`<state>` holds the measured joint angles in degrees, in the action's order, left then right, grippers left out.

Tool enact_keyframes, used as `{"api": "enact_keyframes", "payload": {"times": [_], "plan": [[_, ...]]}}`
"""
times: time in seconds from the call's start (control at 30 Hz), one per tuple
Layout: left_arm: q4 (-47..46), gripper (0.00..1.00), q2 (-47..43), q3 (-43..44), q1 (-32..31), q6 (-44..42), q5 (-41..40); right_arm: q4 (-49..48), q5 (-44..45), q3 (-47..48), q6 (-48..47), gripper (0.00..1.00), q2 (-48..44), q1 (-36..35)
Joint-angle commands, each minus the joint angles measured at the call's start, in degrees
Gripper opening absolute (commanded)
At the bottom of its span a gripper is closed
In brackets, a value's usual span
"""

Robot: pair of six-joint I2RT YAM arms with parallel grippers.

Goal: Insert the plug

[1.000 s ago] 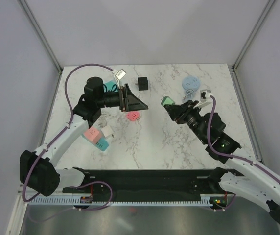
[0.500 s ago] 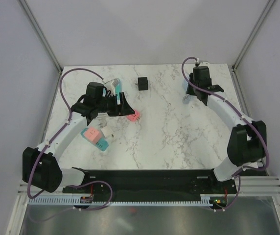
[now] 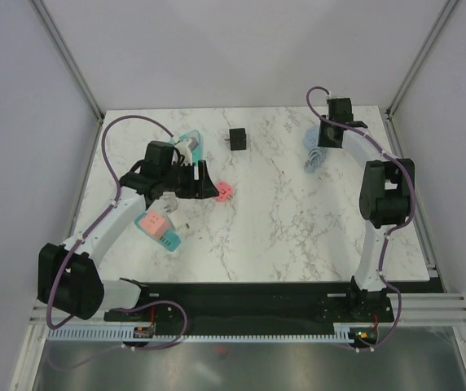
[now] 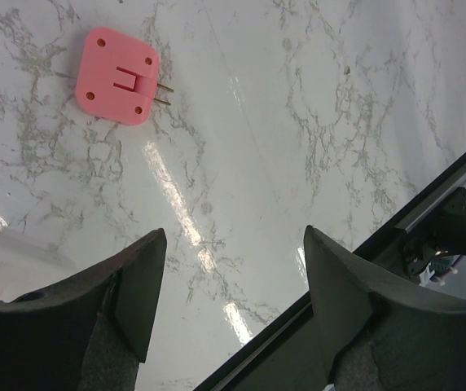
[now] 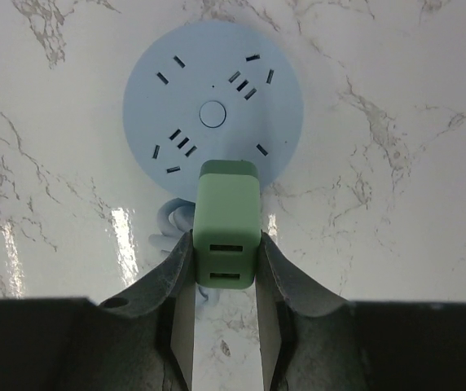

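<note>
My right gripper [image 5: 226,262] is shut on a green plug [image 5: 227,213] with two USB slots facing the camera. The plug's far end overlaps the near rim of a round light-blue socket hub [image 5: 213,90] lying on the marble table; its prongs are hidden. In the top view the right gripper [image 3: 329,135] is at the far right of the table, over the hub [image 3: 314,143]. My left gripper [image 4: 235,244] is open and empty above the table, near a pink plug [image 4: 116,75] lying flat, which also shows in the top view [image 3: 223,191].
A black cube adapter [image 3: 237,139] sits at the back middle. A teal adapter [image 3: 191,145] lies behind the left gripper [image 3: 204,180]. A pink and teal power strip [image 3: 160,230] lies at the left. The black front rail [image 4: 428,236] borders the table.
The right arm has swung from mid-table to the far right corner, carrying the green plug over the blue hub. The left gripper has dropped lower near the pink plug.
</note>
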<state>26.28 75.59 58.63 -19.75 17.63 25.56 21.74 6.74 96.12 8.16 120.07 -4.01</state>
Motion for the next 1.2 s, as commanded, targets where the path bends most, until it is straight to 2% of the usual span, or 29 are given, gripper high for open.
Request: {"api": "enact_keyframes", "payload": {"times": [0.0,0.17,0.3,0.53,0.67,0.8,0.87,1.03,1.1,1.17], "plan": [[0.2,0.74,-1.7,1.8,-0.3,-3.1,-0.7,1.8,-3.7,2.1,-2.3,0.00,1.0,-0.1],[0.2,0.74,-1.5,1.8,-0.3,-2.9,0.7,3.6,-8.4,-3.8,-1.4,0.00,-3.0,-1.3],[0.1,0.74,-2.3,1.6,-0.3,-2.7,1.3,5.0,-8.3,-10.6,-1.5,0.00,-7.3,-4.1],[-0.1,0.74,-4.8,0.9,-0.5,-2.8,0.7,5.8,-5.1,-28.3,5.5,0.00,-19.5,-10.4],[-0.2,0.74,-5.2,0.7,-1.0,-2.6,1.1,12.2,-1.1,-32.4,8.8,0.00,-26.7,-17.0],[-0.7,0.74,-5.7,0.2,-1.3,-2.3,0.9,20.2,5.2,-30.9,11.7,0.00,-30.5,-18.3],[-1.1,0.74,-5.7,0.0,-1.3,-2.1,1.2,25.0,6.1,-26.2,14.8,0.00,-29.8,-17.8],[-1.3,0.74,-6.2,-0.4,-1.3,-2.0,0.9,29.2,-1.6,-15.3,19.3,0.00,-25.9,-16.7],[-1.3,0.74,-6.7,-0.6,-1.3,-2.1,0.7,29.5,-9.4,-11.7,20.3,0.00,-22.7,-15.9],[-1.4,0.74,-7.2,-0.8,-1.4,-2.1,0.7,31.6,-13.4,-8.4,21.0,0.00,-18.7,-15.4]]}}
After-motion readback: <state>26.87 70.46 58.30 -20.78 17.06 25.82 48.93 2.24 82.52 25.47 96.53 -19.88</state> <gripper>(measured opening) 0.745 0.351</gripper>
